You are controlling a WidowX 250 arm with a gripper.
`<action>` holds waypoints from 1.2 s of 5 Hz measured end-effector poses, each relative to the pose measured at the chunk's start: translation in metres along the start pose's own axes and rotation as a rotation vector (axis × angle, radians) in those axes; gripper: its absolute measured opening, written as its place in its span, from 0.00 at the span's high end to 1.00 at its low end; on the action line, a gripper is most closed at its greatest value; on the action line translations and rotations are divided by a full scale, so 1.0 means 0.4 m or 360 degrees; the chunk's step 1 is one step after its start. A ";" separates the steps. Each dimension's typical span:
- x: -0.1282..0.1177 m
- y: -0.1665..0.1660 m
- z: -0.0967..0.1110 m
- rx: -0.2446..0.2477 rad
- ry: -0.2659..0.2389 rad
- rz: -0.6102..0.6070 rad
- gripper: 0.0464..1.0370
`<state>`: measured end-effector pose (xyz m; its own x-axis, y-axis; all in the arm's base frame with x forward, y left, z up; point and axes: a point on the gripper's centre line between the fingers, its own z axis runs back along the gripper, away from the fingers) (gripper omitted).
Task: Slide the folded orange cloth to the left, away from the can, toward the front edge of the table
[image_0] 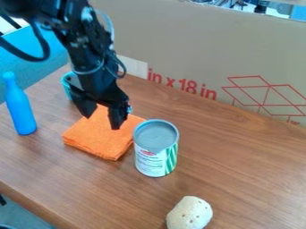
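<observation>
Where the arm comes into the camera view from the upper left, the hand hangs pointing down over the orange cloth. Fingers are apart, nothing clamped between them. Can't tell if the tips touch the cloth.

Cloth: left of center, folded into a layered pad, flat on the tabletop. Outline is close to square, so no clear long axis. It sits turned like a diamond: one corner points at the bottom edge of the view, one left, one right toward the can, far one up behind the fingers.

Can: just beside the cloth on its right, upright, long axis vertical, grey end up, white and green label on the side. Blue bottle: left of the cloth, apart from it, upright, narrow neck up. Teal item: behind the arm, mostly hidden, type unclear. Beige lump with dark spots: lower right of the can, well apart, cut by the bottom edge; long axis looks slanted, upper right to lower left. Cardboard panel with red print: stands along the far side.
</observation>
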<state>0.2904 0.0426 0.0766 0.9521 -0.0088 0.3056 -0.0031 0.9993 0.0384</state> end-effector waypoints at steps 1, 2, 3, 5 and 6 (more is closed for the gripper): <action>0.038 -0.010 -0.058 -0.0016 -0.0131 -0.0003 0.04; 0.059 -0.018 -0.090 -0.0040 -0.0212 0.0062 0.04; 0.055 -0.021 -0.117 -0.0032 -0.0185 0.0064 0.04; 0.013 0.018 -0.124 0.0108 -0.0058 0.0029 0.04; -0.043 0.038 -0.114 0.0118 0.0066 0.0068 0.04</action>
<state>0.2879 0.0598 0.0286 0.9624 0.0369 0.2690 -0.0651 0.9932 0.0966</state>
